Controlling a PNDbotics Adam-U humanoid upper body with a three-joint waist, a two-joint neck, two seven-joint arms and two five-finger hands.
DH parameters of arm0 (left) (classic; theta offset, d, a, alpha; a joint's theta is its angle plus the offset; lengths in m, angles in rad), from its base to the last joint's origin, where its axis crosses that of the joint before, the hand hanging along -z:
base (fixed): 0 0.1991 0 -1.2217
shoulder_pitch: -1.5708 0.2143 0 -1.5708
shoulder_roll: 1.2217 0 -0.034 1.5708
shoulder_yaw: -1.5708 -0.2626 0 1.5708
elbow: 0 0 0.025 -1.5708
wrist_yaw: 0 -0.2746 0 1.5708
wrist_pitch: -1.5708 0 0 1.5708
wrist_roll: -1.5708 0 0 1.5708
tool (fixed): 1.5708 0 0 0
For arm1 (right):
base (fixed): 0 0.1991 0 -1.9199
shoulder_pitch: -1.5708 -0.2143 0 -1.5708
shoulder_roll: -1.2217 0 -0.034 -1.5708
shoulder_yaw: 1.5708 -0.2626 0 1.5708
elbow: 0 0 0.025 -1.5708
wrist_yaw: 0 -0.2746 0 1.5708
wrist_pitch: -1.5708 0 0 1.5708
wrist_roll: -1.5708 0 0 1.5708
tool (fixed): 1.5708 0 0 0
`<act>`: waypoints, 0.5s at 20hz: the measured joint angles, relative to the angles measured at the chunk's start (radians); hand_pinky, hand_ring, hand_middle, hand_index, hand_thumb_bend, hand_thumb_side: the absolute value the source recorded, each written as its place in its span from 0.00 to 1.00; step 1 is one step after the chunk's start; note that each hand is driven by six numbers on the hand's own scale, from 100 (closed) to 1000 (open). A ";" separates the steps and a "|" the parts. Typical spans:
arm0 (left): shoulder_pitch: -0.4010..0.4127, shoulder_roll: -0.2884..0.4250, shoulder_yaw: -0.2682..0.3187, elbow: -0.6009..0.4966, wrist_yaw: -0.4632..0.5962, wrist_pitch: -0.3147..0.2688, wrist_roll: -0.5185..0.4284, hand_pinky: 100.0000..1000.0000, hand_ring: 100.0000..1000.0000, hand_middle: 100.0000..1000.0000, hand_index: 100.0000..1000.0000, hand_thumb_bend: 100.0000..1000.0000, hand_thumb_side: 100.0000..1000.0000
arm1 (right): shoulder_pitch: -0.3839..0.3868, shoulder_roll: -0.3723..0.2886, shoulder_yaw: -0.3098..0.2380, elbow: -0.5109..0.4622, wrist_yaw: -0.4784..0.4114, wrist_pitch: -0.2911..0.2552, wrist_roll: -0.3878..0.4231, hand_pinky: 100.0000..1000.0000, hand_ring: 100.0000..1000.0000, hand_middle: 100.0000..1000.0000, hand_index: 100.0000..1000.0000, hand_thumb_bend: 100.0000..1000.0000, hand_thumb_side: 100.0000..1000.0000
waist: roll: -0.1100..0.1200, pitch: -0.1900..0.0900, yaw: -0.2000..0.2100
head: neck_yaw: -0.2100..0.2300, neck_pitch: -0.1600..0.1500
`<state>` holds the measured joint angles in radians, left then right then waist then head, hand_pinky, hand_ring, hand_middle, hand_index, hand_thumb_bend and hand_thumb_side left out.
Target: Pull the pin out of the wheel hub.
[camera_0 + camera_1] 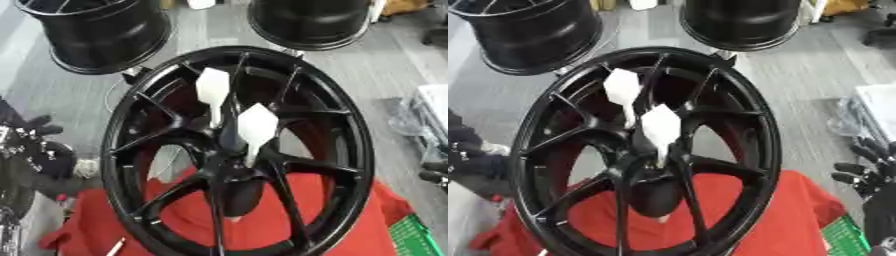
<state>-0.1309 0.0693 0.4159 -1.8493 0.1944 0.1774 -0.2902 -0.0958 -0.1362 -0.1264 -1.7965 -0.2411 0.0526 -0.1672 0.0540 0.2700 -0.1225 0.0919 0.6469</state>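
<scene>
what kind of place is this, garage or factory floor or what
Probably a wheel workshop or a test area. A black spoked wheel stands over a red cloth, with two white pins in its hub. Two more black rims sit behind it on a grey floor.

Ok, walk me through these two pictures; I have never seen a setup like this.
Both pictures come from a camera pair in a humanoid robot's head, looking down: the left eye view and the right eye view of one moment. In the middle stands a black wheel on a red cloth. Two white pins stick out of its hub. Two more black rims stand behind. The robot's left hand shows at the left edge, its right hand at the right edge, fingers relaxed. Neither holds anything.
</scene>
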 measured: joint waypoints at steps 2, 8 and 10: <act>0.000 0.000 0.000 0.000 0.001 0.000 0.000 0.55 0.42 0.58 0.76 0.17 0.84 | 0.000 0.000 0.000 0.000 0.000 0.000 0.000 0.51 0.53 0.72 0.82 0.00 0.99 | 0.001 0.000 0.000 | 0.000 0.000; 0.000 0.000 -0.001 0.000 0.004 0.001 -0.002 0.55 0.42 0.58 0.76 0.17 0.84 | 0.008 -0.049 0.000 -0.019 0.011 -0.015 0.013 0.50 0.54 0.73 0.82 0.00 0.67 | -0.001 0.000 0.002 | 0.000 0.000; 0.001 0.000 -0.001 0.000 0.004 0.002 -0.003 0.55 0.42 0.57 0.76 0.17 0.84 | 0.020 -0.091 0.004 -0.049 0.028 -0.031 0.029 0.50 0.55 0.73 0.82 0.00 0.52 | -0.009 0.000 0.003 | 0.003 0.000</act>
<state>-0.1298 0.0698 0.4151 -1.8498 0.1982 0.1793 -0.2931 -0.0754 -0.2276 -0.1223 -1.8460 -0.2136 0.0212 -0.1380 0.0453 0.2696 -0.1198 0.0944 0.6469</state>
